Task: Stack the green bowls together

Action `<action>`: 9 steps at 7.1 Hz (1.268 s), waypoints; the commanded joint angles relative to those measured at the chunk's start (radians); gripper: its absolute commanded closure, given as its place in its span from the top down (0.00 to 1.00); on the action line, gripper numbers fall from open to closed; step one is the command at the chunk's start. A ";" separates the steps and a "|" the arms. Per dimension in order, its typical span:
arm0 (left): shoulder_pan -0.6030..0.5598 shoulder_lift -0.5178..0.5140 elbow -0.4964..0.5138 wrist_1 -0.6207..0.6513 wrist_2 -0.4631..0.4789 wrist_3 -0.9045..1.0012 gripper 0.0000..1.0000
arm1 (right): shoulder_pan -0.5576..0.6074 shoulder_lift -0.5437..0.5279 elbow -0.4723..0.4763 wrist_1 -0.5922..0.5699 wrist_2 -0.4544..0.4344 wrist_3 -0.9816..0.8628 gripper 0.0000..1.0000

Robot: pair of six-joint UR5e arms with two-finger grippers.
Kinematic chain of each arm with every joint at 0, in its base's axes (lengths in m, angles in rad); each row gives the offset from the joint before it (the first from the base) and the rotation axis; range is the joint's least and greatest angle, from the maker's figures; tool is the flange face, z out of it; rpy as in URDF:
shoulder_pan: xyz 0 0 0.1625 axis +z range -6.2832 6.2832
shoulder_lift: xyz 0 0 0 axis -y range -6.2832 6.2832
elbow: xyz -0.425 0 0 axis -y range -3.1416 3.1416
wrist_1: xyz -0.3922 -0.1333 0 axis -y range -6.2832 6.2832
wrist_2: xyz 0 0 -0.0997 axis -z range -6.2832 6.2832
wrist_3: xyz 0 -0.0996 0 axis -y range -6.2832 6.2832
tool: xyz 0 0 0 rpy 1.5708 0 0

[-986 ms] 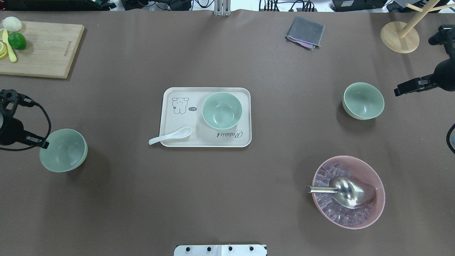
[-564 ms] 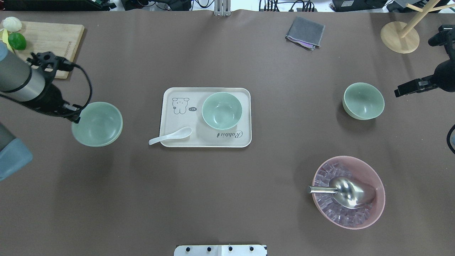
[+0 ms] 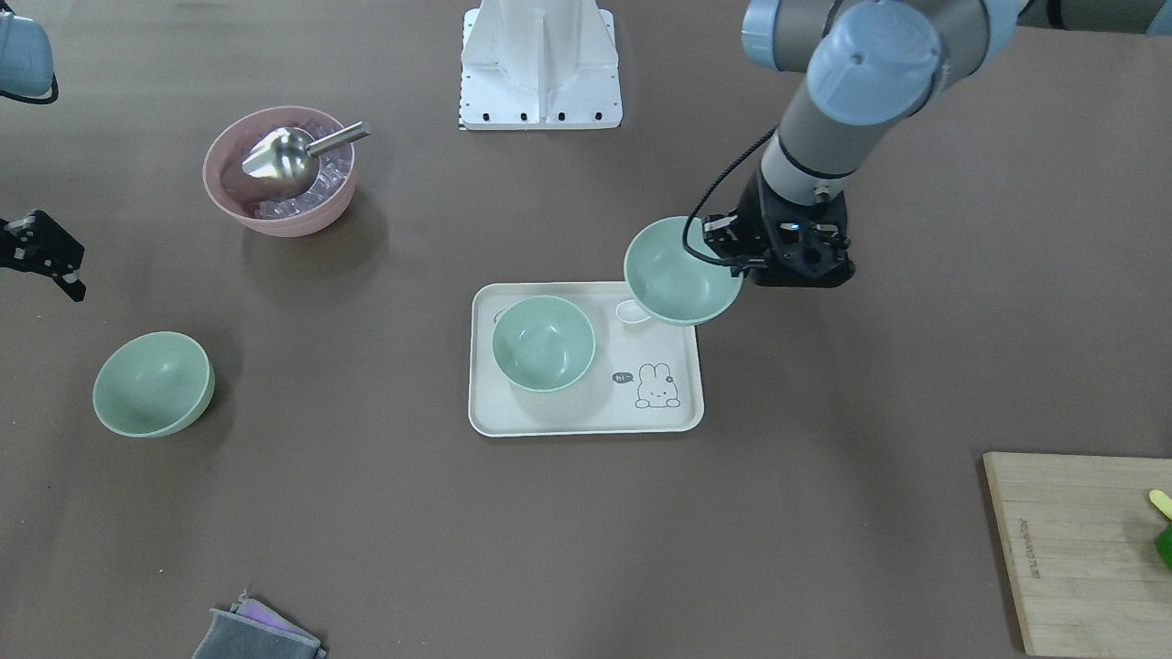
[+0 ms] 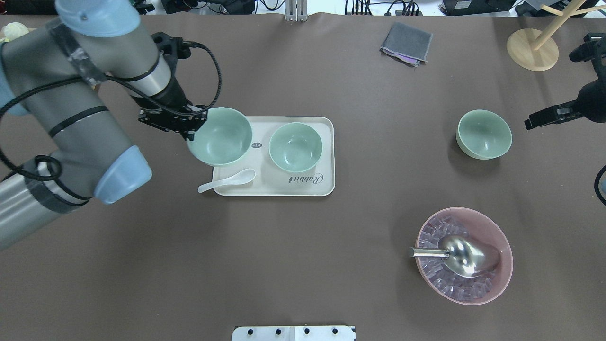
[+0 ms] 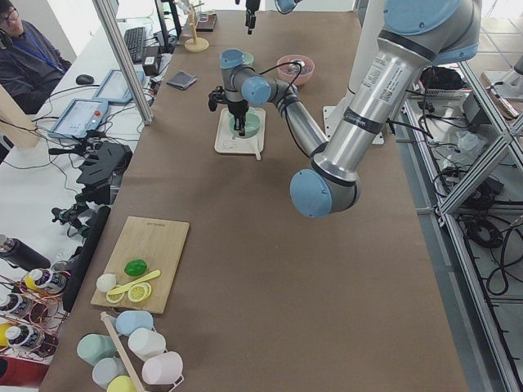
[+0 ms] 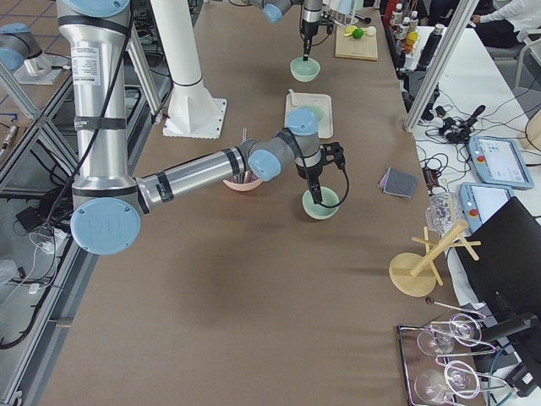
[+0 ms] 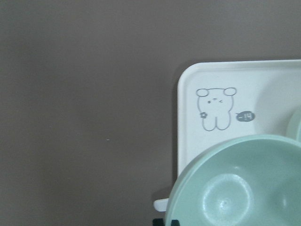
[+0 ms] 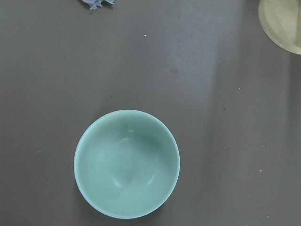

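Bowl [image 4: 220, 136] hangs upright, rim pinched by the left end effector [image 4: 192, 133], probably so it nests into the tray bowl [image 4: 295, 147] just beyond.

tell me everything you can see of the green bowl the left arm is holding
The held bowl is small, round, pale mint green, matte like plastic, deep-sided and empty. It is upright, mouth up, pinched at its rim by the left pincer, apparently lifted over the tray's left end, beside the tray's own bowl, not yet nested.

Cream tray [image 4: 327, 156] — script "Rabbit" along one edge, "hi" in a speech bubble [image 3: 623, 377] beside its cartoon rabbit [image 3: 656, 384]
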 commanded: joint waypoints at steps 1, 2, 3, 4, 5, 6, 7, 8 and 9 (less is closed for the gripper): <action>0.066 -0.081 0.120 -0.118 0.007 -0.172 0.00 | 0.000 0.001 0.000 0.000 0.000 0.000 1.00; 0.074 -0.116 0.166 -0.129 0.007 -0.179 0.00 | 0.000 0.001 0.000 0.000 0.000 0.000 1.00; 0.093 -0.155 0.206 -0.130 0.025 -0.185 0.00 | 0.000 0.001 0.000 0.000 0.000 0.000 1.00; 0.113 -0.169 0.221 -0.133 0.057 -0.221 0.00 | 0.000 0.001 0.000 0.000 0.000 0.000 1.00; 0.121 -0.184 0.254 -0.163 0.059 -0.244 0.00 | 0.000 0.001 0.001 0.000 0.000 0.001 1.00; 0.133 -0.201 0.277 -0.186 0.082 -0.284 0.00 | 0.000 0.001 0.000 0.000 0.000 0.001 1.00; 0.134 -0.219 0.294 -0.186 0.090 -0.294 0.00 | 0.000 0.001 0.000 0.000 0.000 0.001 1.00; 0.134 -0.220 0.300 -0.189 0.090 -0.291 0.00 | 0.000 0.001 0.001 0.000 0.000 0.001 1.00; 0.134 -0.223 0.310 -0.191 0.093 -0.292 0.00 | 0.000 0.001 0.001 0.000 0.000 0.001 1.00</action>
